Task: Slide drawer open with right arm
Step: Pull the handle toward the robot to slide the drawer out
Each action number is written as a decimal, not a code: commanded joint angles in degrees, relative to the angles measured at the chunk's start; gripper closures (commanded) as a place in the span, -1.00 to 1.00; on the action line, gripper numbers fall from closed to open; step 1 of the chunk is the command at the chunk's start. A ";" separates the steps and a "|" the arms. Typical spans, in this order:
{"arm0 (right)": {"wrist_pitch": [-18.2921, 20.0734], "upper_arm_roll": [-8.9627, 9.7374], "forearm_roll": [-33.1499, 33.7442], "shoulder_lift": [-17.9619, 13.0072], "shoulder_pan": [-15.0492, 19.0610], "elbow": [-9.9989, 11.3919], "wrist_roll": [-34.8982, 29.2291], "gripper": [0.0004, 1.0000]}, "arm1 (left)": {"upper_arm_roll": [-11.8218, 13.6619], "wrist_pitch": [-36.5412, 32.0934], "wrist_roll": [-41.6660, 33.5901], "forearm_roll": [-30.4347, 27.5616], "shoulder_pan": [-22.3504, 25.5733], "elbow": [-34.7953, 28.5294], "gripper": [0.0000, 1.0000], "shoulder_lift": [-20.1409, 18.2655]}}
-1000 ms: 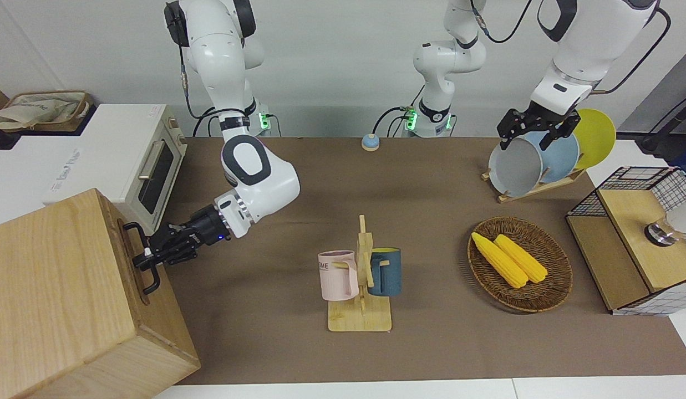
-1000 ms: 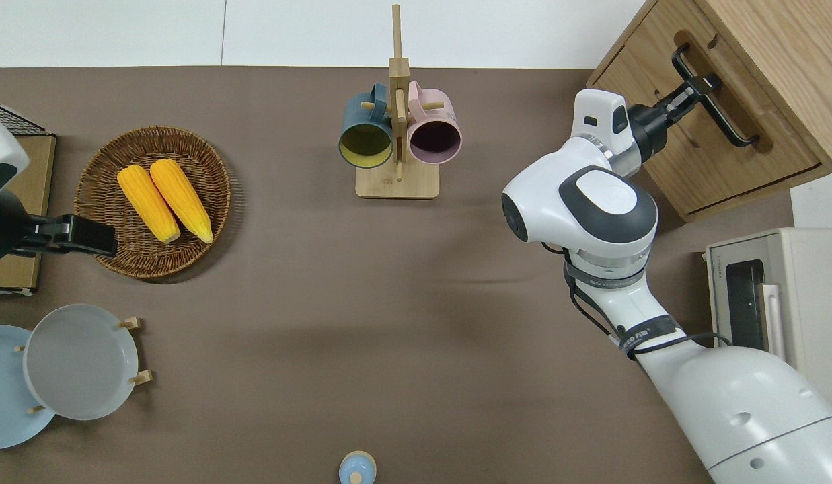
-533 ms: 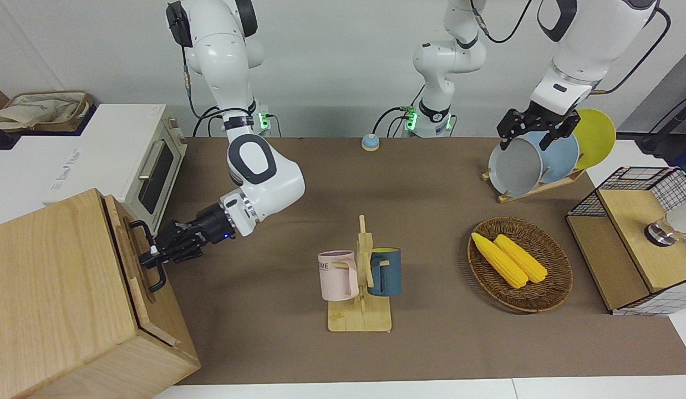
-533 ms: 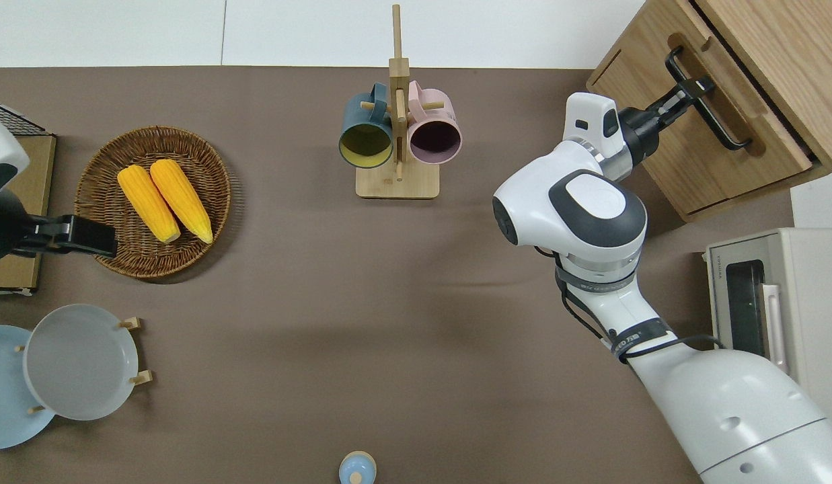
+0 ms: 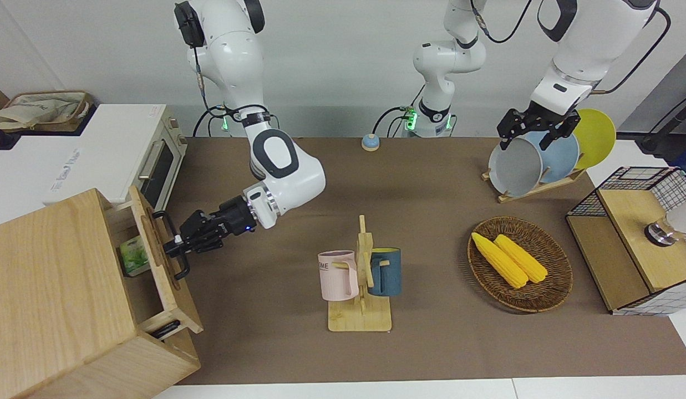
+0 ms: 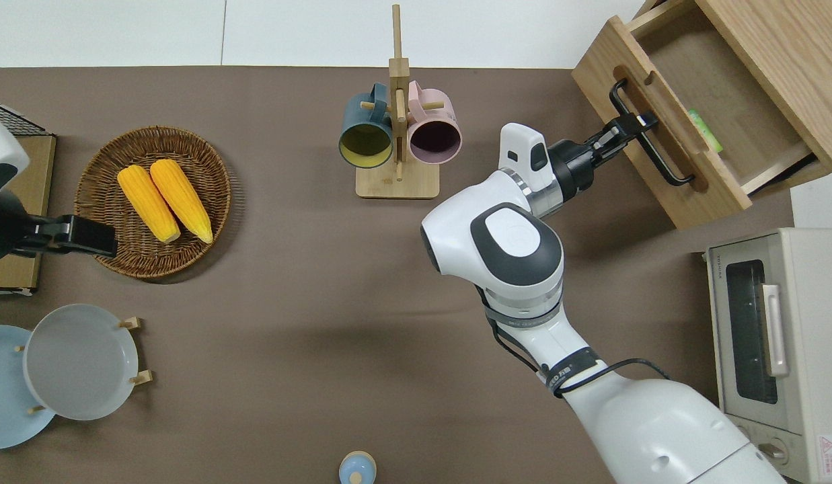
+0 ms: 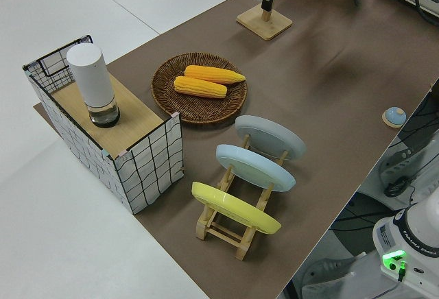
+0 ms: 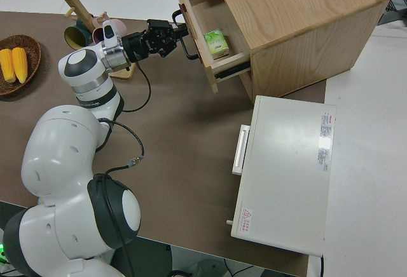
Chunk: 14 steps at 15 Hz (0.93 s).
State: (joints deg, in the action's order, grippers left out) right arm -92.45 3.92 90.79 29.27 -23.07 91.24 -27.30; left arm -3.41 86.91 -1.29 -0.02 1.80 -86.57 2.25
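The worktop [image 6: 308, 336] carries a big pale wooden box [image 5: 49, 288] at the right arm's end, at about two o'clock in the overhead view. Nearer to the robots than the box, at four o'clock, sits a white toaster oven [image 6: 779, 349]. The drawer [image 6: 685, 128] stands pulled well out of the box, toward the middle of the worktop, its inside showing. A small green carton [image 8: 217, 42] lies in the drawer against its wall. The right gripper [image 6: 634, 124] has its fingers closed on the drawer's black bar handle [image 6: 648, 144], near the handle's middle. At the centre, toward twelve o'clock, a wooden mug stand [image 6: 397, 101] bears a blue and a pink mug. The left arm is parked; the left gripper [image 5: 534, 130] is spread.
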 commanded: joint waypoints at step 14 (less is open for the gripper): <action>7.55 0.12 -4.83 -0.18 -11.11 -1.06 3.92 1.00 | -0.37 -1.13 -0.56 0.98 0.22 1.40 -0.99 0.65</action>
State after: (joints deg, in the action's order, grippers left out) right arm -85.21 4.04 86.10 29.17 -32.59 91.25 -26.95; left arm -3.41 86.91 -1.29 -0.02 1.80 -86.57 2.25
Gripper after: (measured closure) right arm 0.819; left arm 0.004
